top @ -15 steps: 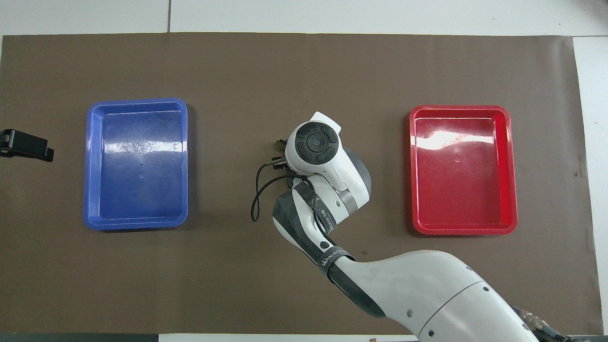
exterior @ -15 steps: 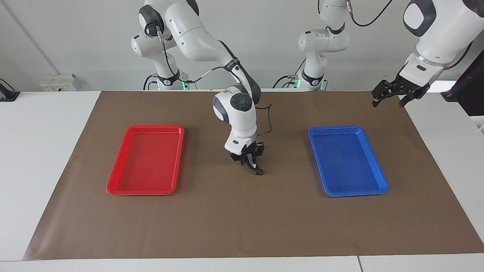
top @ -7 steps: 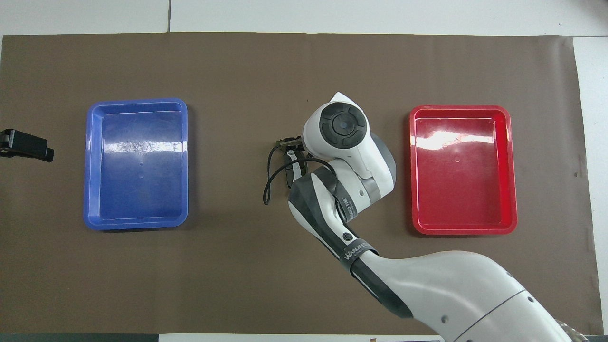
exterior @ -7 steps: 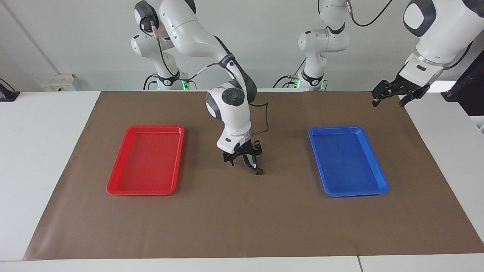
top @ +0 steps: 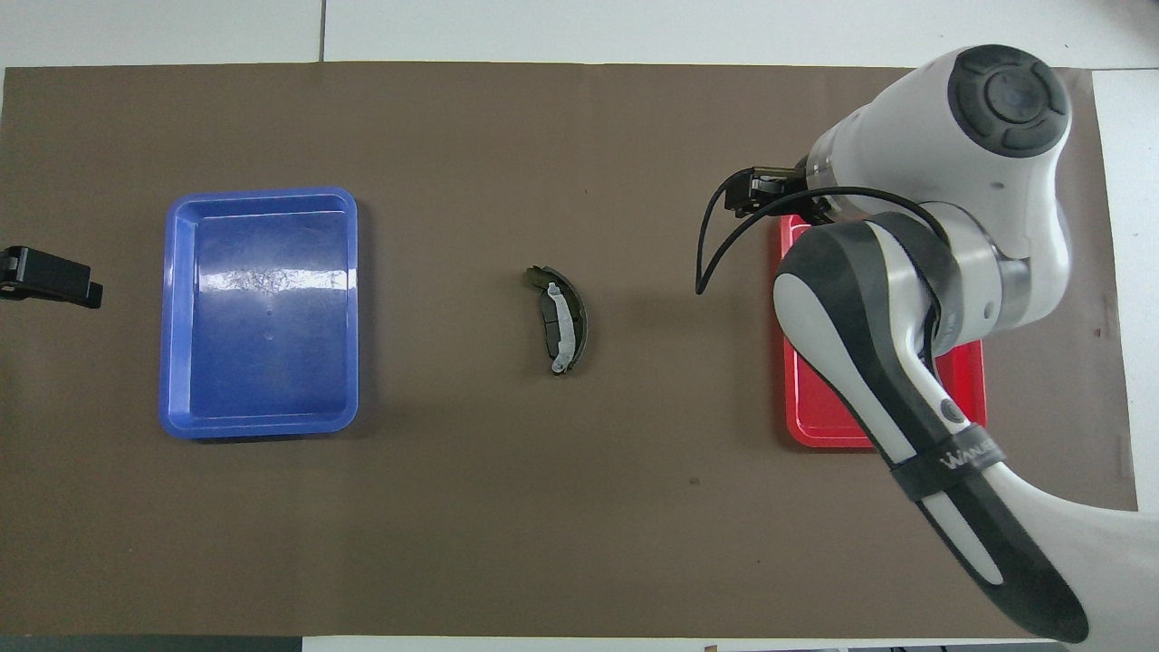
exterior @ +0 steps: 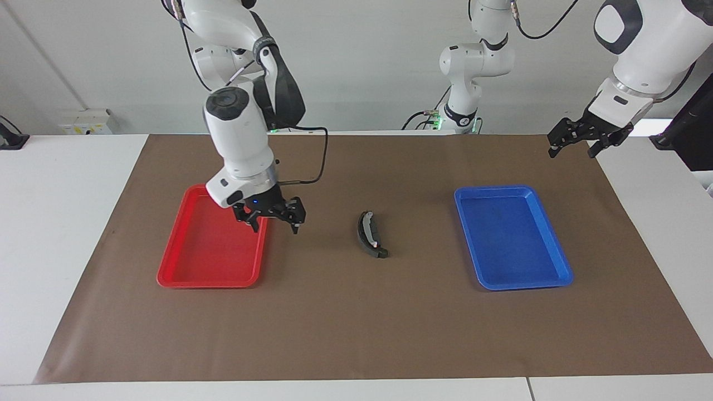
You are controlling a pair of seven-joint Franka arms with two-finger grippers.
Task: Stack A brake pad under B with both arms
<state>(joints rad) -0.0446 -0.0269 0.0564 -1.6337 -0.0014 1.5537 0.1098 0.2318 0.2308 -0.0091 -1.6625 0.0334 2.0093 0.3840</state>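
1. B [exterior: 369,235], the curved black crescent with a silvery strip, is laid flat at the middle of the brown mat [exterior: 356,334], between the two trays, well apart from every edge.
2. No separate A brake pad [top: 549,313] is seen.
3. The right gripper [exterior: 269,215] is held released and empty above the red tray's [exterior: 184,267] edge nearest B.
4. The red tray is placed toward the right arm's end of the mat.
5. The blue tray [exterior: 548,262] is placed toward the left arm's end.
6. The left gripper [exterior: 578,140] is held released, empty, waiting above the mat's edge beside the blue tray.
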